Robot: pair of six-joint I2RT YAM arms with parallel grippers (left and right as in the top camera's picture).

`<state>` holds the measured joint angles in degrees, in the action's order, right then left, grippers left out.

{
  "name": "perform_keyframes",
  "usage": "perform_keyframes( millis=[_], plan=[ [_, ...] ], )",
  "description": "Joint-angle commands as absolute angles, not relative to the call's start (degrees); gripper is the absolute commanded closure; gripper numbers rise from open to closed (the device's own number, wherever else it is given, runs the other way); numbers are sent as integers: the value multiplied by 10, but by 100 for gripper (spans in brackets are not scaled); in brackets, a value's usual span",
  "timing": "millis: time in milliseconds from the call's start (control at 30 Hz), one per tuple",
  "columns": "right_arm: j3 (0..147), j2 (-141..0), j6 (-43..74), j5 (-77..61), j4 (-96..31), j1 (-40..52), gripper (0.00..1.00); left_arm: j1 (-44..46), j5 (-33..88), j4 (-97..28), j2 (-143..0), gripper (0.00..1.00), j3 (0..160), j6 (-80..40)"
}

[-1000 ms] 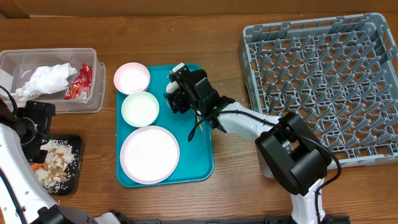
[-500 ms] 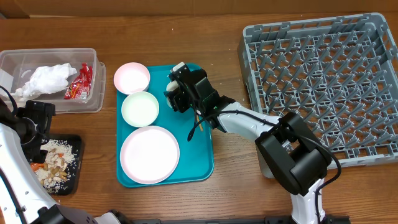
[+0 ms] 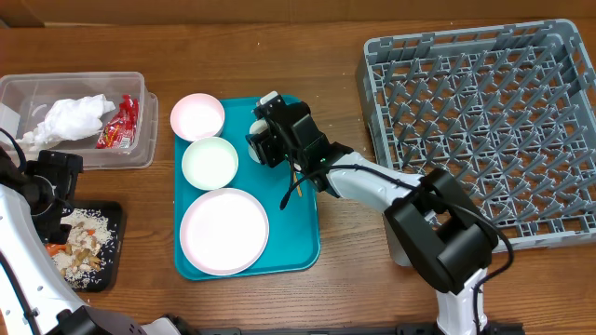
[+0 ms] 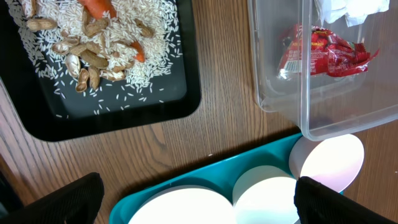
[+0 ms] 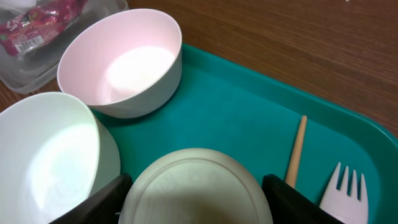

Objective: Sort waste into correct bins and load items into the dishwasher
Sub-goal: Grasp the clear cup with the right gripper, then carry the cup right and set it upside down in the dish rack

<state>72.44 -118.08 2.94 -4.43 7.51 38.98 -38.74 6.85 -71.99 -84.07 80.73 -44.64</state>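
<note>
The right gripper (image 5: 196, 184) is low over the teal serving tray (image 5: 236, 118), its two fingers (image 5: 107, 200) pressed against opposite sides of the small white cup (image 5: 194, 167). The wrist camera sees only the cup's ringed top face. Its walls are hidden and its near edge is cut off by the frame. Just past the right finger lie the thin wooden chopstick (image 5: 296, 152) and the white plastic fork (image 5: 346, 189), whose handle runs out of view. Ahead and to the left of the gripper is the pinkish bowl (image 5: 122, 61). The pale bowl (image 5: 45, 155) crowds the left finger. From overhead the arm covers most of the cup, and the fork cannot be made out, though a piece of the chopstick shows. The grey dish rack (image 3: 484, 121) is well apart, to the right of the arm.

The left gripper (image 4: 198, 186) hangs spread wide, gripping nothing. Only the dark tips of its fingers (image 4: 69, 200) show. Beneath it are the teal tray's edge and slivers of the white plate (image 4: 180, 208). Ahead of it is the black tray (image 4: 124, 118) with rice (image 4: 155, 31), peanuts and a partly cropped carrot (image 4: 99, 6). Beside that, the clear tub (image 4: 280, 93) holds the red wrapper (image 4: 323, 53) and a napkin (image 4: 345, 9).
</note>
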Motion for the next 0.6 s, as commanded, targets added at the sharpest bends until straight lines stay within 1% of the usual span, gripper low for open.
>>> perform_keyframes(
  millis=[0,67,233,267,300,333,367,567],
  plan=[
    [740,-1097,34,-23,67,372,43,-389,64,-719,-843,0,812,-441],
    [740,-1064,34,-5,53,352,43,-389,64,-719,-843,0,812,-441],
    [740,-982,34,4,8,251,43,-389,64,-719,-843,0,812,-441],
    [740,-964,34,4,-4,208,42,-389,64,-719,-843,0,812,-441],
    [740,-958,34,4,-8,187,42,-389,64,-719,-843,0,812,-441],
    [740,-952,34,4,-14,157,39,-389,64,-719,-843,0,812,-441],
    [740,-948,29,4,-23,99,37,-389,64,-719,-843,0,812,-441],
    [740,-949,27,4,-60,-48,38,-389,64,-719,-843,0,812,-441]
  ],
)
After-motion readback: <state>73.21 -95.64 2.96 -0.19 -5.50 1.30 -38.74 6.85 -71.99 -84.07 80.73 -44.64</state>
